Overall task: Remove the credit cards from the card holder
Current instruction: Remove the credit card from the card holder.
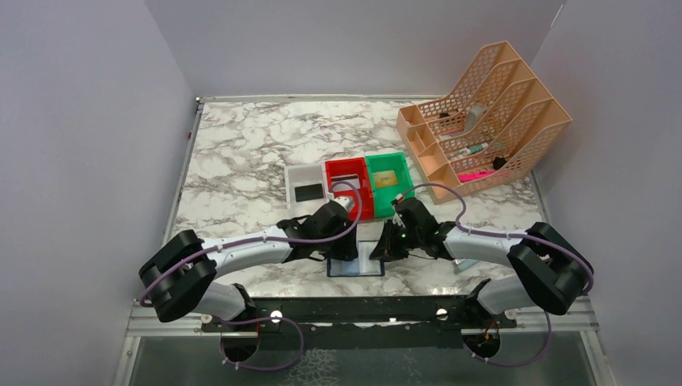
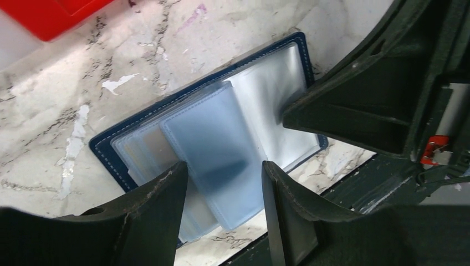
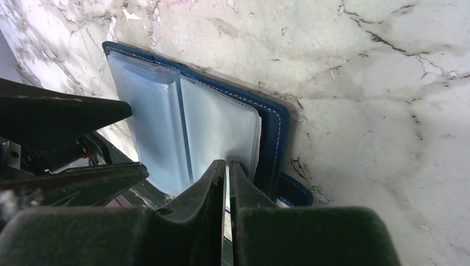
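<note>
Top view: the card holder (image 1: 355, 266) lies open on the marble tabletop (image 1: 241, 153), at 6 o'clock from the row of bins and close to the near edge. My left tool (image 1: 344, 251) is over its 9 o'clock side and my right tool (image 1: 384, 245) over its 3 o'clock side.

Left wrist view: left tool (image 2: 223, 166) spread, with its fingers either side of the clear sleeves (image 2: 216, 149).

Right wrist view: right tool (image 3: 227, 166) pressed almost together on a pale sheet (image 3: 226, 191); I cannot tell whether this is a sleeve or a card.

A black card (image 1: 308, 192) lies in the white bin (image 1: 293, 173) and a gold card (image 1: 386, 178) in the green bin (image 1: 406, 173).
</note>
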You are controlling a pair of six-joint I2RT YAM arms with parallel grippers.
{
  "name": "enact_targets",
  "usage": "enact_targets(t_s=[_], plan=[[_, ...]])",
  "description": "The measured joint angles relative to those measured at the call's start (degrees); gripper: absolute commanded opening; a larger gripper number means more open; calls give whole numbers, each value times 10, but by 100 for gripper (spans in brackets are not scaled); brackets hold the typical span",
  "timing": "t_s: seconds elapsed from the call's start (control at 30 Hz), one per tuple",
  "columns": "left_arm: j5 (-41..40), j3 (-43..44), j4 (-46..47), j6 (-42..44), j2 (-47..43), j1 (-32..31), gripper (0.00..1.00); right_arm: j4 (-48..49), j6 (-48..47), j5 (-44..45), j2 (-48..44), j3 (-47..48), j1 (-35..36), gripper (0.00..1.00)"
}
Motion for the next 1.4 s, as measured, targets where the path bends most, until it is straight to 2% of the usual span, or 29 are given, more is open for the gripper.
enact_targets(t_s=[0.83, 1.1, 1.4], plan=[[101, -2, 147, -19, 36, 0, 57, -11, 7, 16, -14, -2, 0, 13], [117, -5, 190, -36, 46, 0, 57, -66, 21, 73, -73, -10, 0, 14], [141, -17, 230, -50, 90, 0, 58, -122, 38, 140, -208, -24, 0, 16]])
